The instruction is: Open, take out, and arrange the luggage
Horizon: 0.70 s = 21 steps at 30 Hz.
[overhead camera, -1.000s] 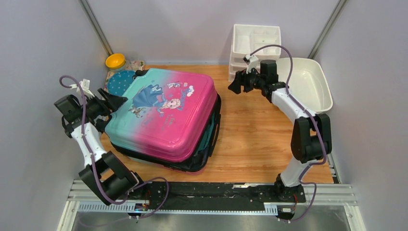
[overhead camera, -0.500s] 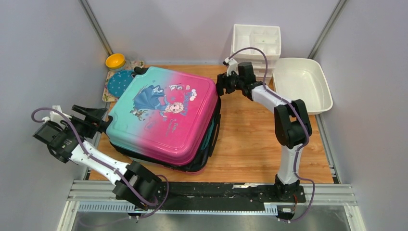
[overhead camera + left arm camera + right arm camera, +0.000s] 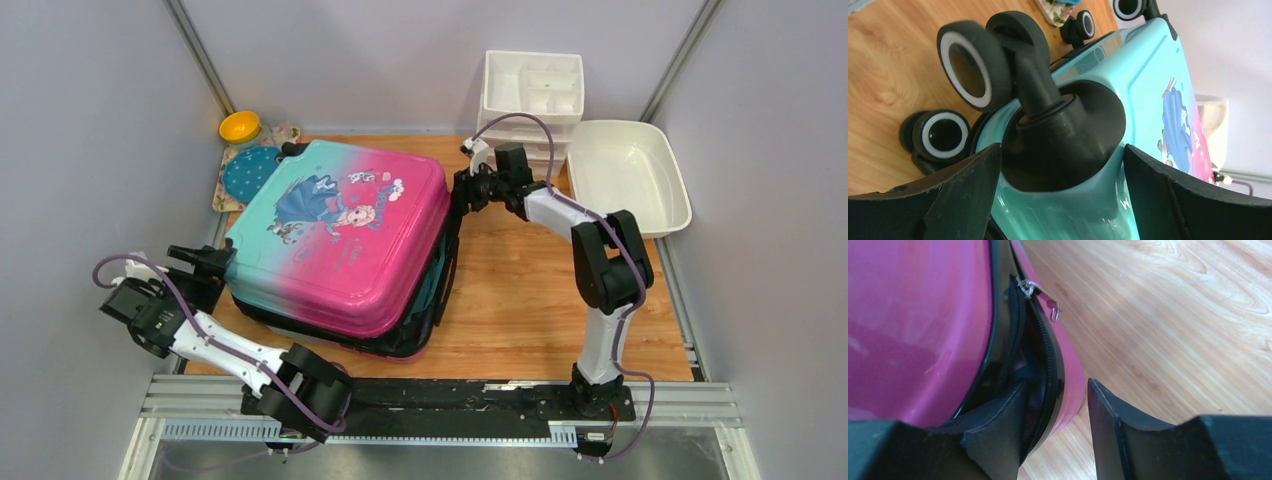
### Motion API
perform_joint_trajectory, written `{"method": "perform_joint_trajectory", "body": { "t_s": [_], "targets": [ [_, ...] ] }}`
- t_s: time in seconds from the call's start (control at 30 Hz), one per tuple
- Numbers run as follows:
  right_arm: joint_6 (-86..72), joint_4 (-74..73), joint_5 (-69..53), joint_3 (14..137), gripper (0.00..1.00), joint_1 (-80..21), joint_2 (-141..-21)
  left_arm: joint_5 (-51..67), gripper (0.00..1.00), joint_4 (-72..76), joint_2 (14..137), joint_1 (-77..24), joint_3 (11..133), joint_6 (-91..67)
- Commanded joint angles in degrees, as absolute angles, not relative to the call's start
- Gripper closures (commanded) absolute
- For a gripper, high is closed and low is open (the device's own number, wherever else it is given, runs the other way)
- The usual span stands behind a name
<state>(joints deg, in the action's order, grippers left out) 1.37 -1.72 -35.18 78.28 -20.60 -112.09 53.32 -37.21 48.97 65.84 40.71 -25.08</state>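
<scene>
Right gripper point(image 3: 1055, 385) jaws apart, straddling luggage point(image 3: 340, 235) rim at 2 o'clock; I'd seat finger point(image 3: 998, 435) deeper in zip gap point(image 3: 1040, 360) before lifting.

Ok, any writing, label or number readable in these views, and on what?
Cursive line under the princess print on the suitcase lid: there, but too small and blurred to read.
Organiser, basin, wheels: no text shows.
Nothing legible in either wrist view.
</scene>
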Motion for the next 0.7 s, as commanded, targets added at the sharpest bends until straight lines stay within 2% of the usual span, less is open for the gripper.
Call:
{"method": "perform_joint_trajectory", "body": {
  "t_s": [0.0,0.17,0.33,0.47,0.67],
  "targets": [
    [5.7,-4.66,-41.48,74.19,0.5,-22.5,-105.92,58.18,0.05,-31.0,49.4,58.55,34.38,-32.75],
    [9.31,-7.2,-42.71,69.88,0.53,-22.59,-102.57,56.08,0.04,-17.95,52.98,46.52,33.75,-37.26],
    [9.58,-8.26,-44.38,63.65,0.63,-22.59,-98.09,53.97,0.08,-8.36,60.89,39.12,38.84,-35.95],
    [7.21,-7.04,-46.32,57.16,0.66,-22.76,-91.78,53.35,0.13,-4.66,72.73,31.93,48.21,-33.84],
    [7.03,-4.48,-47.2,46.69,0.64,-26.18,-79.66,52.56,0.14,-5.71,87.17,24.09,62.98,-26.9]
  ]
}}
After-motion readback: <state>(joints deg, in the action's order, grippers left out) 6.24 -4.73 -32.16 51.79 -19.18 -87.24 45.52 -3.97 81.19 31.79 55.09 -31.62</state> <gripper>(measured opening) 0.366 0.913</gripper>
